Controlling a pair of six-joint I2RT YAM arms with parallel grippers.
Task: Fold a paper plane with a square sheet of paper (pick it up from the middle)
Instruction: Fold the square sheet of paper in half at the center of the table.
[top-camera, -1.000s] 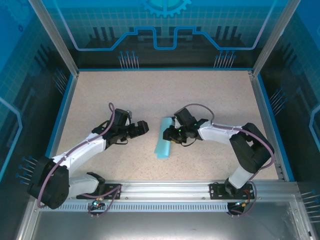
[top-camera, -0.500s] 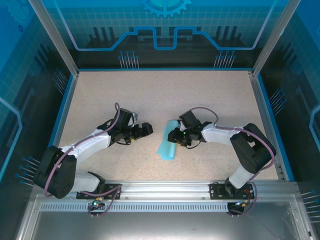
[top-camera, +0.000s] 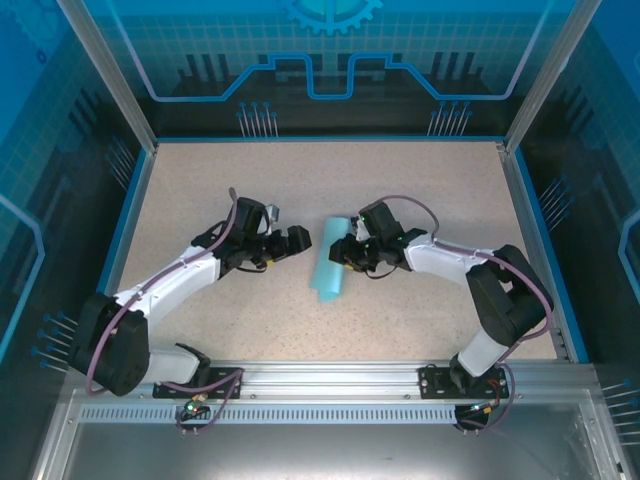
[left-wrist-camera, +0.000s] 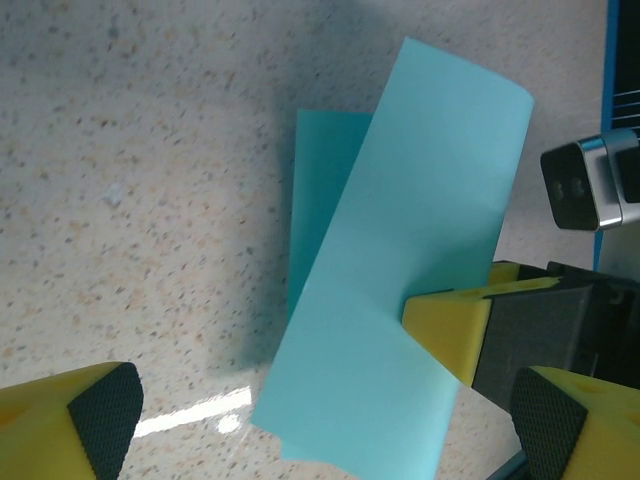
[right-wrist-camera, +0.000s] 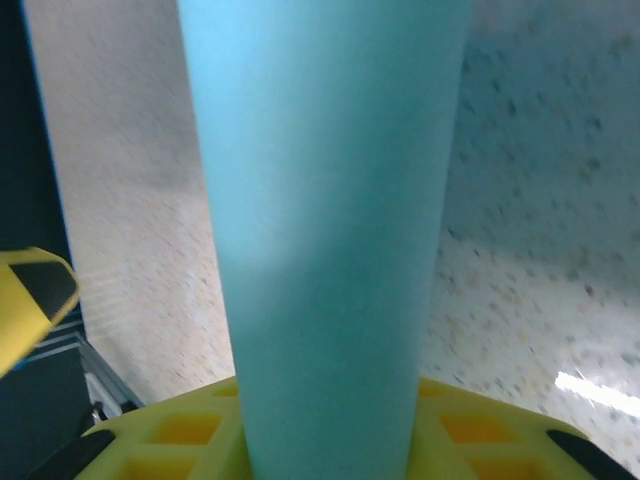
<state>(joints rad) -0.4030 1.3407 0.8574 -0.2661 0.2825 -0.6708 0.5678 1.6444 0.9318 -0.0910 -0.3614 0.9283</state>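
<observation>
Right end effector (top-camera: 343, 253) pinches the light-blue sheet of paper (top-camera: 328, 265) on its right-hand long edge, jaws narrowed onto it. Sheet is folded into a long band, one end toward the back wall, the other toward the arm bases, near the middle of the speckled surface (top-camera: 250, 180). Left wrist view: band tilted, hanging clear of the surface with a shadow under it, a darker layer showing behind; one yellow finger (left-wrist-camera: 448, 325) of the right end effector sits against its edge. Left end effector (top-camera: 298, 240) spread wide, holding nothing, just left of the sheet.
</observation>
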